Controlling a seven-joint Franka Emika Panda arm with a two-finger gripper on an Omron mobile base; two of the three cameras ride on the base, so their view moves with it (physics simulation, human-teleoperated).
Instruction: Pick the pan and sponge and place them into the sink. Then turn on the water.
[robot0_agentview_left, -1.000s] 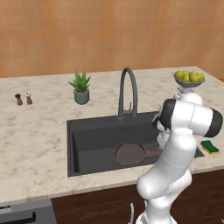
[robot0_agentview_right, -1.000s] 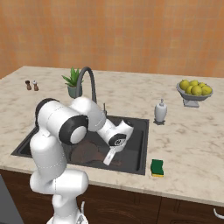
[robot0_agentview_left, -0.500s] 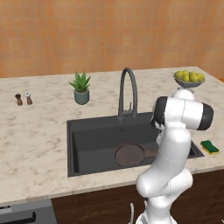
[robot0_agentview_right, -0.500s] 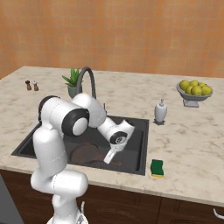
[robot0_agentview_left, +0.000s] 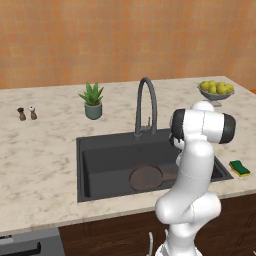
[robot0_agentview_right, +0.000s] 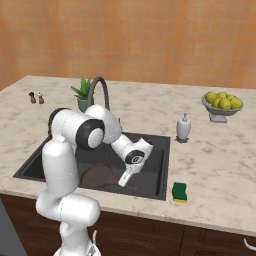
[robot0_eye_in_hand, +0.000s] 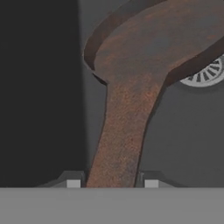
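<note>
The dark brown pan (robot0_agentview_left: 146, 177) lies on the floor of the dark grey sink (robot0_agentview_left: 100, 145), partly over the round drain (robot0_eye_in_hand: 205, 74). My gripper (robot0_agentview_right: 125, 179) is down in the basin at the end of the pan's handle (robot0_eye_in_hand: 124, 135). The handle runs between my fingertips (robot0_eye_in_hand: 73, 183), with a thin gap on each side, so the gripper looks open. The yellow and green sponge (robot0_agentview_right: 179, 192) sits on the counter just right of the sink's front corner. No stream falls from the arched faucet (robot0_agentview_left: 145, 105).
A white soap dispenser (robot0_agentview_right: 183, 126) stands behind the sink's right edge. The grey fruit bowl (robot0_agentview_right: 222, 105) is at the far right. A potted plant (robot0_agentview_left: 92, 100) and two small shakers (robot0_agentview_left: 27, 113) stand at the back left.
My elbow and upper arm have shifted a little while the hand stayed low in the sink. The pan has moved slightly; the sponge has not moved.
</note>
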